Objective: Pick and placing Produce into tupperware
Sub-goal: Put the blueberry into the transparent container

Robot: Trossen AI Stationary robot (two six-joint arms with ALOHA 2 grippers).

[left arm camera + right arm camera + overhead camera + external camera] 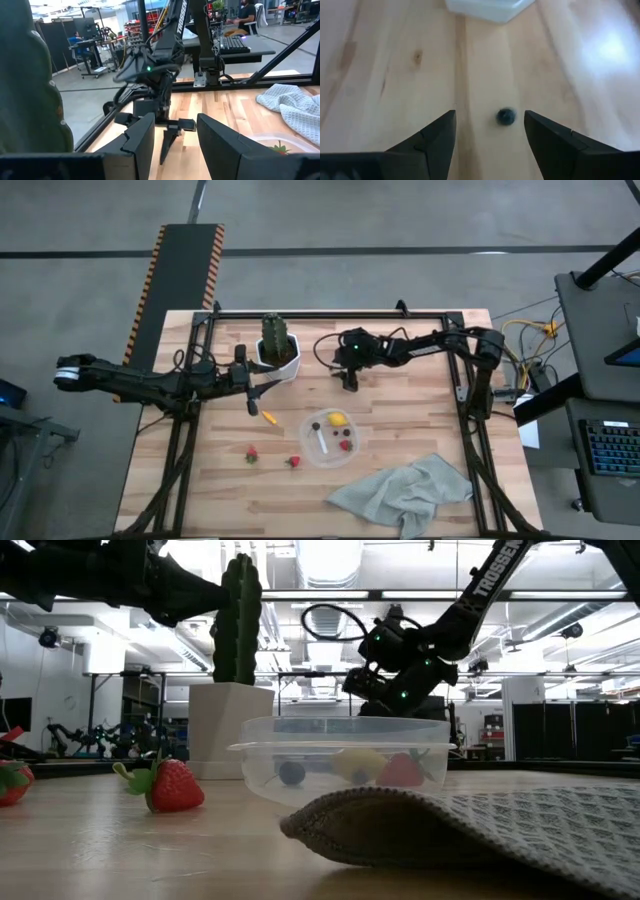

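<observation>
Tupperware point(331, 448) holds lemon point(338, 419); strawberries point(272, 457) outside.

The table point(400, 405) is showing pale, smooth wood with visible grain. The container point(345, 755) is looking like clear glossy plastic, the cloth point(500, 825) like rough waffle-woven fabric.

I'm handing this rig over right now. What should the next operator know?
Right claw: open, above a dark berry lying on the table near the white pot.
Left claw: open, empty, waiting beside the pot.
Done: the tupperware holds a lemon, a strawberry and a dark berry.
Left: that loose berry, the carrot piece, and two strawberries on the table.
</observation>
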